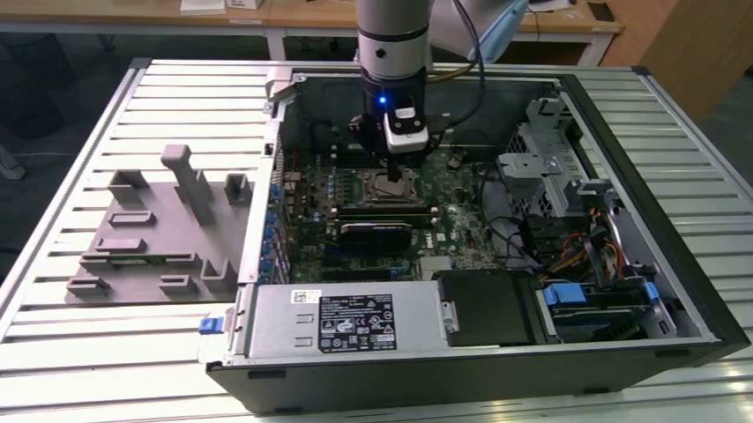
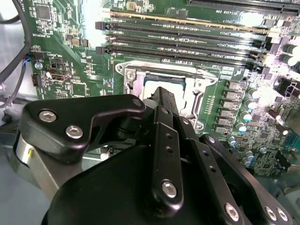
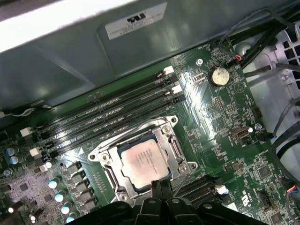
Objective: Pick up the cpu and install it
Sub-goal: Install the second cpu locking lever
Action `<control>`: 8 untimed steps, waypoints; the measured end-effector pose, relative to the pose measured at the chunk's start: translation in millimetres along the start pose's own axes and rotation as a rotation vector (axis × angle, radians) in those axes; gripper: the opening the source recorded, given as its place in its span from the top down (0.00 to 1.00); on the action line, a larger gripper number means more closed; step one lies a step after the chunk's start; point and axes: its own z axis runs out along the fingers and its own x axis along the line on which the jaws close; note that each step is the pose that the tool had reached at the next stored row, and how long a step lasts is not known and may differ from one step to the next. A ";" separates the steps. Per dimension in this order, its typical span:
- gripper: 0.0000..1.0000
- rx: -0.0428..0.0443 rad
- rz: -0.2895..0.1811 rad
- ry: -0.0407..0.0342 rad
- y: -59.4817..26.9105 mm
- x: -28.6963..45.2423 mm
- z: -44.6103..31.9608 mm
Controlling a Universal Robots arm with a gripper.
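The cpu (image 3: 142,163), a flat square chip with a silvery top, lies flat inside the metal-framed socket (image 3: 174,146) on the green motherboard. Part of the cpu (image 2: 157,84) shows in the second wrist view past my fingertips. My gripper (image 3: 159,186) hovers at the chip's edge, its two black fingers pressed together with nothing between them. In the exterior view the gripper (image 1: 394,172) hangs straight down over the socket (image 1: 390,189) inside the open computer case.
Memory slots (image 3: 112,115) run beside the socket. A black block (image 1: 376,234) lies on the board nearer the power supply (image 1: 341,322). Drive bays and cables (image 1: 565,229) fill the exterior view's right. A grey fixture tray (image 1: 153,238) sits outside the case on the slatted table.
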 end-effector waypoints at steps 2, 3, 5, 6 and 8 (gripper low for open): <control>0.89 0.0000 0.000 0.0000 -1.7 -0.8 0.1; 0.89 0.0000 0.000 -0.0001 -2.9 -1.4 0.2; 0.89 0.0001 0.000 0.0000 -4.9 -2.3 0.3; 0.89 0.0001 0.000 0.0000 -5.9 -2.8 0.3; 0.89 -0.0001 0.000 0.0000 -8.2 -3.9 0.5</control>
